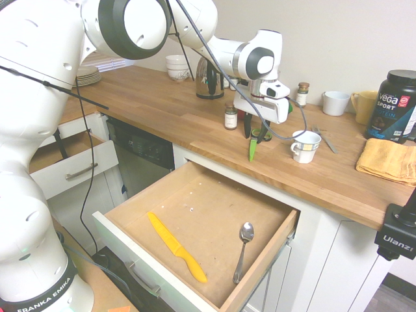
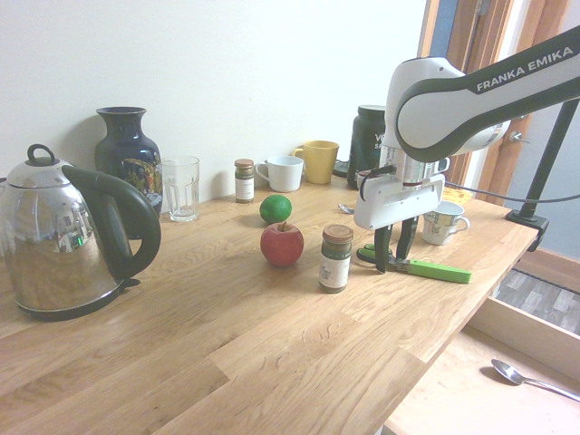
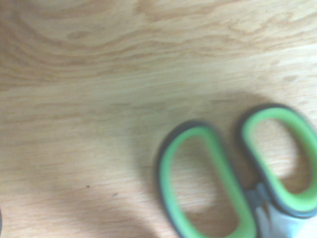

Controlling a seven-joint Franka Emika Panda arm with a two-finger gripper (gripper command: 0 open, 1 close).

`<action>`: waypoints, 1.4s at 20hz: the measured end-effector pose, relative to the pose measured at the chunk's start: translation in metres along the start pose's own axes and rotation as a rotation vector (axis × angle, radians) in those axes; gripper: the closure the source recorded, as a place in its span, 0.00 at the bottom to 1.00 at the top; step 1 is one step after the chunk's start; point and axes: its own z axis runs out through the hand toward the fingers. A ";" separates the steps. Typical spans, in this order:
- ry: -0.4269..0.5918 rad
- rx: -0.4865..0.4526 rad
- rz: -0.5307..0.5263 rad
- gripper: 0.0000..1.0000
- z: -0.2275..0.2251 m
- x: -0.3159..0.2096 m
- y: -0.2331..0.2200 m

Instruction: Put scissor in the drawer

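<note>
Gripper [image 2: 395,265]: pointing straight down at the handle end of the scissor [image 2: 433,269]; fingers [image 2: 381,249] standing apart, one each side of the handles; can't tell if they're pinching yet.
Scissor: lying flat on the wooden counter [image 1: 162,107] nr its front edge, green sheath pointing toward the open drawer [image 1: 195,211]; not in the drawer.
Drawer: standing pulled out below the counter, holding 1 yellow knife [image 1: 176,246] and 1 spoon [image 1: 243,250].
1st ext view only: showing the whole drawer w/ its bar handle [image 1: 142,279], a 2nd smaller drawer [image 1: 71,166] also open at left, stacked plates [image 1: 84,75], a bowl [image 1: 177,67], an orange cloth [image 1: 389,160].
2nd ext view: showing 1 red apple [image 2: 282,244], 1 lime [image 2: 275,208], 1 drinking glass [image 2: 180,188], 1 dark vase [image 2: 129,156], 1 yellow mug [image 2: 318,160]; of the drawer it's giving just a corner and the spoon.
Wrist view only: showing both handle loops [image 3: 205,183] close up, green w/ dark rims, blurred.
Counts: 2 spice jars [image 2: 335,258], 2 white cups [image 2: 282,172], 1 kettle [image 2: 68,240], 1 black tub [image 1: 395,104].
Hard to see: handles in 1st ext view are hiding behind the fingers; the loops are running off the wrist frame's edge.
</note>
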 end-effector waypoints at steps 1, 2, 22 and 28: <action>0.000 0.000 0.000 1.00 0.000 0.000 0.000; 0.000 0.000 0.001 1.00 0.000 0.001 0.000; 0.017 0.017 -0.025 1.00 -0.019 -0.006 -0.027; 0.039 0.044 -0.025 1.00 -0.043 -0.005 -0.032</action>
